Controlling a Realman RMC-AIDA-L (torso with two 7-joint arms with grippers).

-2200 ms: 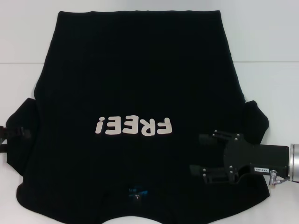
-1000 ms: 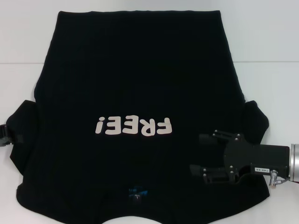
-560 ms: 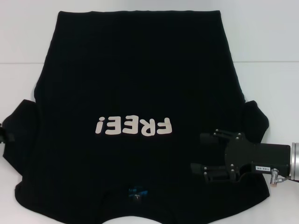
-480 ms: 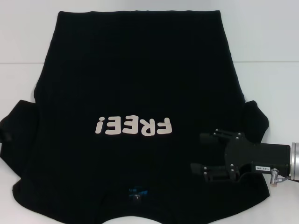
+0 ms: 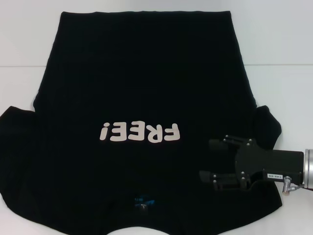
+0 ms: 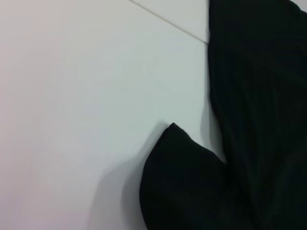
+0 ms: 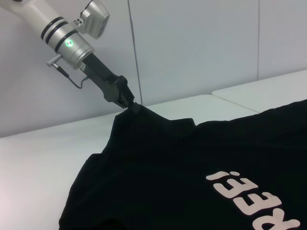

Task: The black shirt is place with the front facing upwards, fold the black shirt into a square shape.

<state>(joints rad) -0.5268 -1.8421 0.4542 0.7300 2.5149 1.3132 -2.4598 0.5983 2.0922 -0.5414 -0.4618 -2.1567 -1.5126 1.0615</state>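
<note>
Head view: shirt (image 5: pixel 142 98) flat on tabletop (image 5: pixel 279 44), print up, collar nearest robot. Right claw (image 5: pixel 208 161) over shirt's right shoulder, jaws spread, nothing held; sleeve just behind it. Left claw out of frame.

Left wrist view: only shirt cloth and bare tabletop; own fingers unseen.

Right wrist view: left claw (image 7: pixel 128 102) clenched on left sleeve tip, cloth tented up beneath it.

Risks: thin pinch may slip, dropping sleeve mid-fold; one-sided pull could drag shirt askew; right claw may grab double layer, giving lopsided square.
</note>
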